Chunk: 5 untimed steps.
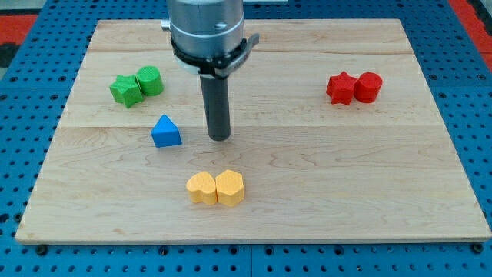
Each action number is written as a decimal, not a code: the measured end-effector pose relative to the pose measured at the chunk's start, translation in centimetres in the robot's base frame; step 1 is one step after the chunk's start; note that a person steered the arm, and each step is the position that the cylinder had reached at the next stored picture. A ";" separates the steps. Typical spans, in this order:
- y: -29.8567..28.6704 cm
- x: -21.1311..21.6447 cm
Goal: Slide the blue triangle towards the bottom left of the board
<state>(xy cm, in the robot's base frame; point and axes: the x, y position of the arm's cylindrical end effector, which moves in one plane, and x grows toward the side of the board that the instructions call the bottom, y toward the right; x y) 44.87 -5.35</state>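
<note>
My tip [220, 138] rests on the counter [307, 192], a pale wooden board lying on a blue perforated surface [477, 115], and it stands a little toward the view's left of the board's middle. There is no gripper on this arm, only the straight dark rod hanging from the grey cylindrical housing [206, 27] at the view's top, so nothing here can be spread, pressed together or pinching anything. The blue triangle [166, 131] sits just to the view's left of my tip, near it but apart, with a clear strip of wood between the two. Farther to the view's left and toward the view's top from my tip lie the green star [125, 91] and the green cylinder [150, 81], touching each other. Toward the view's bottom from my tip, slightly to the view's left, the two yellow blocks sit side by side and touching: the yellow block on the left [202, 187] and the yellow block on the right [230, 187], their shapes hard to make out. Well apart to the view's right and somewhat toward the view's top, the red star [341, 88] touches the red cylinder [368, 87].
</note>
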 end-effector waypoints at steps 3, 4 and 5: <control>-12.9 5.0; -12.4 0.9; -15.7 1.8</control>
